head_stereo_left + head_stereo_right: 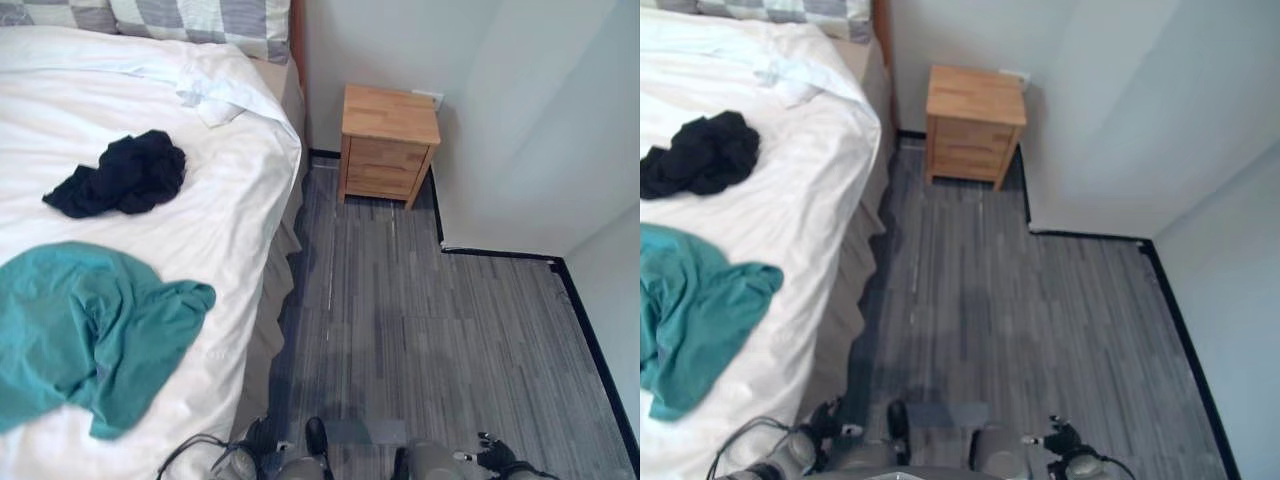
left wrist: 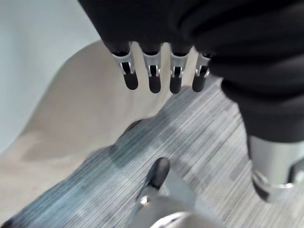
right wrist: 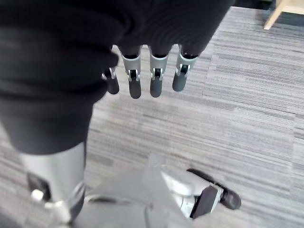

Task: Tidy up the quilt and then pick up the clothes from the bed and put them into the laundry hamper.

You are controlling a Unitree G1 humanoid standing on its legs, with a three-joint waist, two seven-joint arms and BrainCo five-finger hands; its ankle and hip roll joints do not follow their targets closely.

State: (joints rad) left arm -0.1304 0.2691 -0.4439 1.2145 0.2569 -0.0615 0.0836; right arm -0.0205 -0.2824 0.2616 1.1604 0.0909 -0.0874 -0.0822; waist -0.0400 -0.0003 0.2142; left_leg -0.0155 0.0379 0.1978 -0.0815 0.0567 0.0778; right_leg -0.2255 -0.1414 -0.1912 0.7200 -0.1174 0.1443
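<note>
A white quilt point(image 1: 200, 230) covers the bed on the left, with a rumpled white fold point(image 1: 215, 95) near the pillows. On it lie a crumpled black garment point(image 1: 125, 175) and, nearer to me, a spread teal garment point(image 1: 90, 330). My left hand point(image 2: 149, 78) hangs low beside the bed's edge, fingers straight and holding nothing; it also shows at the bottom of the head view point(image 1: 810, 440). My right hand point(image 3: 142, 76) hangs over the grey floor, fingers relaxed and empty, far from both garments.
Grey-checked pillows point(image 1: 190, 22) lie at the head of the bed. A wooden nightstand point(image 1: 385, 140) stands against the far wall. A beige bed skirt point(image 2: 85, 118) hangs down the bed's side. Grey plank floor point(image 1: 430, 330) stretches between the bed and the white wall on the right.
</note>
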